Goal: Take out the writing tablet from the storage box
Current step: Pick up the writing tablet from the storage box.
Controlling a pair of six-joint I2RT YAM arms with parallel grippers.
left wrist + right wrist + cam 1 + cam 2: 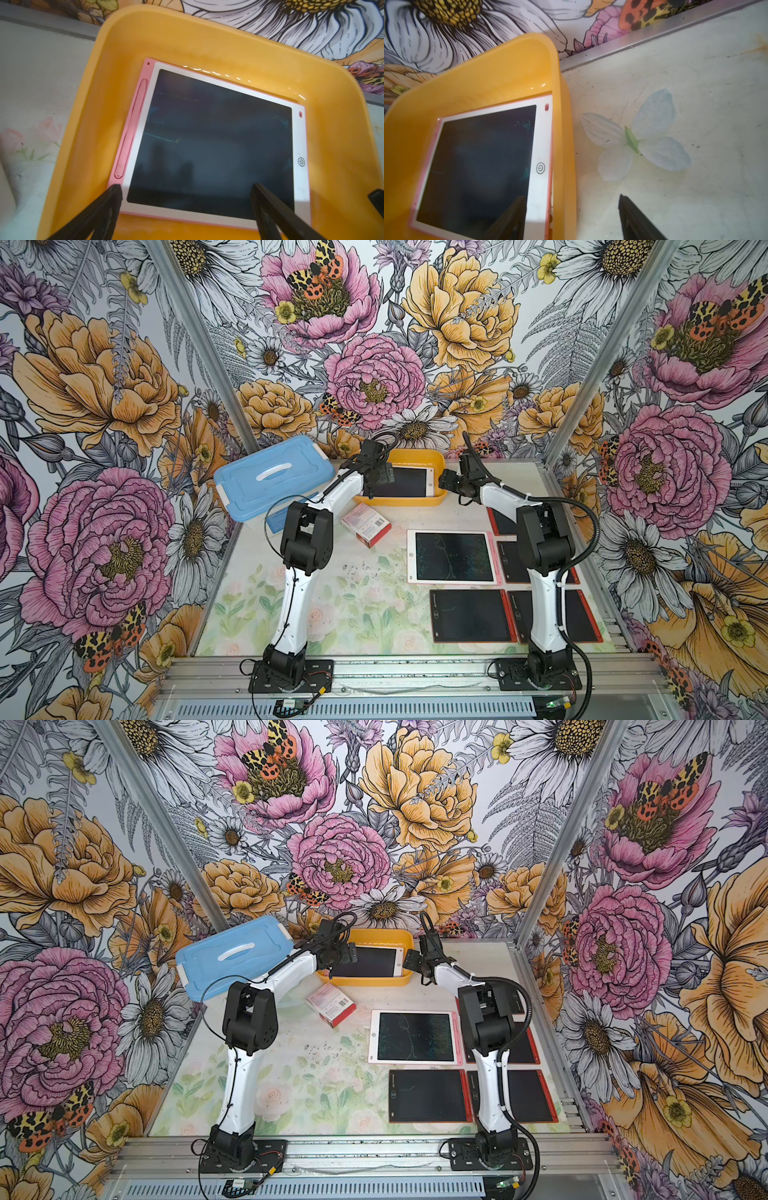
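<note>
A power symbol (301,162) and faint scribbles mark the pink-edged white writing tablet (218,135), flat inside the shallow yellow-orange plastic storage box (93,124) beneath the wide-spread left gripper (186,187); the right gripper (571,196), parted, straddles its wall.

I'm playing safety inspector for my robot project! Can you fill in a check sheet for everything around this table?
Surface: table with a pale flower print, dark specks near the middle.
Job's things: writing tablet lies flat inside the yellow storage box.
Clutter: blue-lidded box, red-and-white carton, pink-framed tablet and several red-edged tablets on the table.
Grippers: left gripper open above the writing tablet; right gripper open, astride the storage box's side wall; neither holds anything.
Cables: black cable hangs in a loop; corrugated hose arcs out sideways.
Surroundings: flowered walls; aluminium rail in front.
</note>
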